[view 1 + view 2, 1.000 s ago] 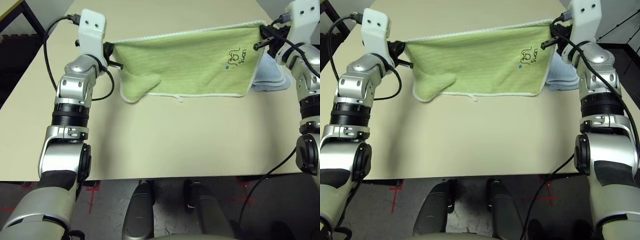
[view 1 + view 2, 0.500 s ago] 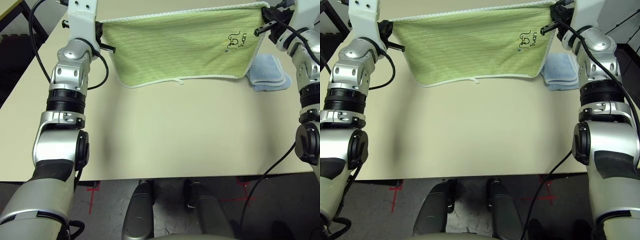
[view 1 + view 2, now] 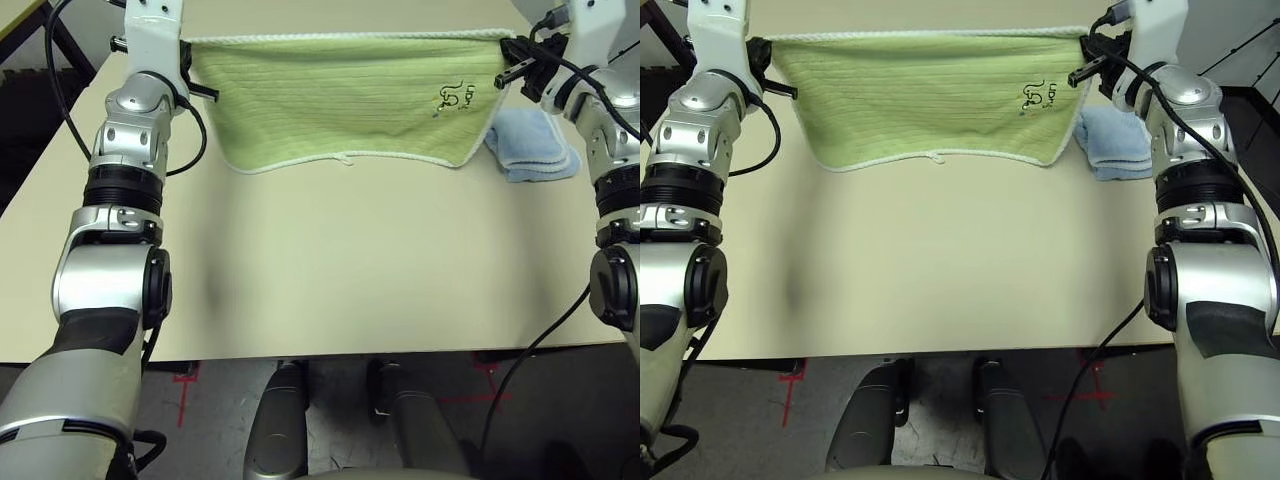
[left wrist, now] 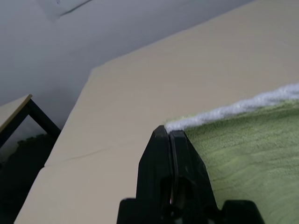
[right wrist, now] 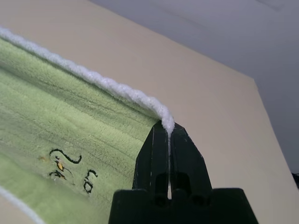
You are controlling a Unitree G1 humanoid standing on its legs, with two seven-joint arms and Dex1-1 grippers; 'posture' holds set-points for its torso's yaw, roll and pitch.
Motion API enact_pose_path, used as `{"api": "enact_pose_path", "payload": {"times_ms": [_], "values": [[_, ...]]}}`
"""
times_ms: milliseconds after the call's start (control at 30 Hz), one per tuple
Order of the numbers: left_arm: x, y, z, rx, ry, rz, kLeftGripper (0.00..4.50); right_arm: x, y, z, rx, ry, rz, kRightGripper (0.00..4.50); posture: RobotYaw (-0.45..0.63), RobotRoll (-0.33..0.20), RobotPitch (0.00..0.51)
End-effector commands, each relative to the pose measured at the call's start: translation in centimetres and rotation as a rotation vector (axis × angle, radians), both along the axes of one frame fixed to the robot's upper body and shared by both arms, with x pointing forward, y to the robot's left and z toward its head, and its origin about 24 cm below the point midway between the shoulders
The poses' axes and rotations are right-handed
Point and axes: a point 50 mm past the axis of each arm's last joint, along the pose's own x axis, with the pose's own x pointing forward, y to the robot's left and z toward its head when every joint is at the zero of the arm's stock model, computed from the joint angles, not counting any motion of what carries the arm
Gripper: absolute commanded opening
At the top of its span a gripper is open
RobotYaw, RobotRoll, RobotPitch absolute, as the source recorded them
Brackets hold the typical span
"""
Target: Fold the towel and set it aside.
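The light green towel (image 3: 330, 100) with white edging hangs stretched between both grippers above the far part of the table (image 3: 330, 260). Its lower edge drapes near the tabletop. A black handwritten mark (image 3: 452, 98) sits near its right side. My left gripper (image 3: 188, 62) is shut on the towel's upper left corner (image 4: 168, 127). My right gripper (image 3: 512, 62) is shut on the upper right corner (image 5: 166, 123). Both wrist views show the black fingers (image 4: 161, 158) pinched together on the white edging.
A smaller pale blue folded towel (image 3: 530, 145) lies on the table at the far right, just below my right gripper. Black cables run along both arms. The table's left edge drops to a dark floor with a black frame (image 3: 60, 45).
Both grippers have raised and spread the towel; its bunched lower left corner has dropped flat, so the cloth now hangs smooth. The blue towel is less covered than before.
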Motion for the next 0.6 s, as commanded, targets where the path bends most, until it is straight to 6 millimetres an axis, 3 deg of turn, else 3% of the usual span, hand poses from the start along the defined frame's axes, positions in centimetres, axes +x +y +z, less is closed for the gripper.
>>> {"api": "enact_pose_path", "payload": {"times_ms": [33, 267, 600], "values": [[0.1, 1.1, 0.2, 0.0, -0.006, 0.092, 0.03, -0.1, -2.3, -0.4, -0.015, 0.006, -0.154, 0.0, 0.17, 0.0, 0.204], [0.4, 0.3, 0.1, 0.043, -0.036, 0.095, 0.03, -0.2, -2.6, 0.3, -0.009, -0.084, -0.23, 0.0, 0.17, 0.0, 0.215], [0.5, -1.6, -4.1, -0.047, 0.224, -0.206, 0.03, -0.6, -1.9, -3.5, 0.147, 0.064, -0.027, 0.0, 0.15, 0.0, 0.22]]}}
